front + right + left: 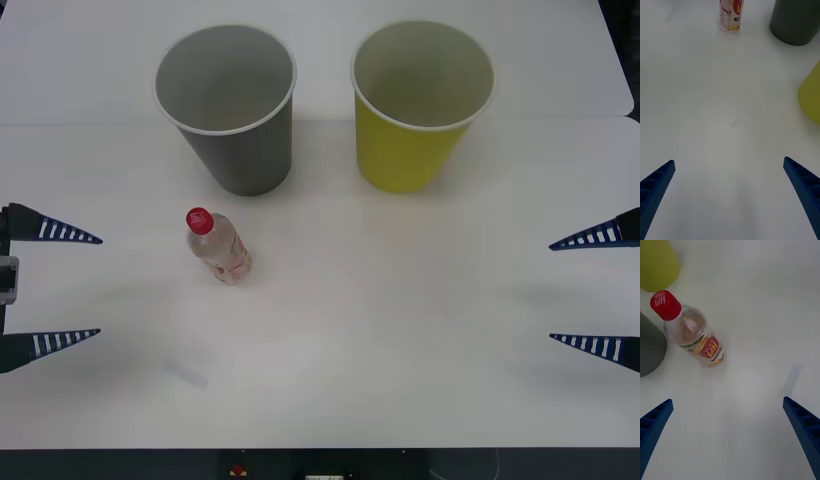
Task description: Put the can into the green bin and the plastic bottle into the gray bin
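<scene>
The bottle [218, 246] stands upright on the white table [400, 330], left of the table's middle and nearer its left edge than its right, red cap [199, 220] on top and pinkish-red label marks on its clear body. It touches nothing. Just beyond it, toward the far edge, stands the gray bin [230, 105], upright and open at the top, its white rim ringing a gray inside; the bottle reaches well short of that rim. To the right of the gray bin, apart from it by a strip of bare table, stands the green bin [418, 100], also upright, with a pale rim, the same size as its neighbour. Both bins sit toward the far edge, on either side of the table's midline. The left gripper [68, 285] hovers at the left edge, its blue ribbed fingers spread wide and holding nothing, with the bottle near it toward the middle; in its wrist view the bottle [692, 332] sits ahead and off to the left, beside the gray bin [649, 348] and the green bin [657, 262]. The right gripper [590, 292] waits at the right edge, jaws likewise wide and empty, well apart from the bottle [730, 17].
</scene>
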`<state>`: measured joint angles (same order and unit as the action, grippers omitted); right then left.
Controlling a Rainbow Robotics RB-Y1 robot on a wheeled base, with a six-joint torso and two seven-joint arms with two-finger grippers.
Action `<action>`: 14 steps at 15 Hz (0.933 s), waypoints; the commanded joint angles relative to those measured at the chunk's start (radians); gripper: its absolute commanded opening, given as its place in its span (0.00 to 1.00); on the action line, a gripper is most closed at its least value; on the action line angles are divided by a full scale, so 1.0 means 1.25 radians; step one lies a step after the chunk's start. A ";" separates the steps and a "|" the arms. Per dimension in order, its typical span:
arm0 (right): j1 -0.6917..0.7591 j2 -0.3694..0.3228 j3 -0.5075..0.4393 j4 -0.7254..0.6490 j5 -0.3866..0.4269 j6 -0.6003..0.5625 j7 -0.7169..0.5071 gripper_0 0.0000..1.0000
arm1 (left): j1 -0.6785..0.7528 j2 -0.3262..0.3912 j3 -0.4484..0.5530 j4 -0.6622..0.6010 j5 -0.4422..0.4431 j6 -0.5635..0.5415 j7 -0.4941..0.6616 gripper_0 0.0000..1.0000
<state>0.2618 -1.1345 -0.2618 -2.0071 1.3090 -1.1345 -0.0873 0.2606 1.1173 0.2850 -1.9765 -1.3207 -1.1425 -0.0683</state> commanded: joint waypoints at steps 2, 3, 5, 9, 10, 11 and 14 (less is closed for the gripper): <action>0.000 0.000 0.000 0.000 0.000 0.000 0.000 1.00 | -0.001 -0.005 -0.049 0.077 0.082 0.000 0.002 1.00; 0.000 0.000 0.000 0.000 0.000 0.000 0.000 1.00 | -0.006 -0.010 -0.064 0.094 0.102 0.000 0.001 1.00; 0.000 0.000 0.000 0.000 0.000 0.000 0.000 1.00 | -0.023 -0.032 -0.097 0.137 0.136 0.000 -0.005 1.00; 0.000 0.000 0.000 0.000 0.000 0.000 0.000 1.00 | -0.045 -0.078 -0.129 0.192 0.173 0.000 -0.012 1.00; 0.000 0.000 0.000 0.000 0.000 0.000 0.000 1.00 | -0.049 -0.090 -0.132 0.206 0.178 0.000 -0.014 1.00; 0.000 0.000 0.000 0.000 0.000 0.000 0.000 1.00 | -0.051 -0.100 -0.132 0.219 0.180 0.000 -0.018 1.00; 0.000 0.000 0.000 0.000 0.000 0.000 0.000 1.00 | -0.069 -0.117 -0.169 0.279 0.231 0.003 -0.025 1.00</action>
<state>0.2618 -1.1345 -0.2618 -2.0071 1.3090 -1.1345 -0.0872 0.1855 0.9768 0.0962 -1.6626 -1.0641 -1.1406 -0.0940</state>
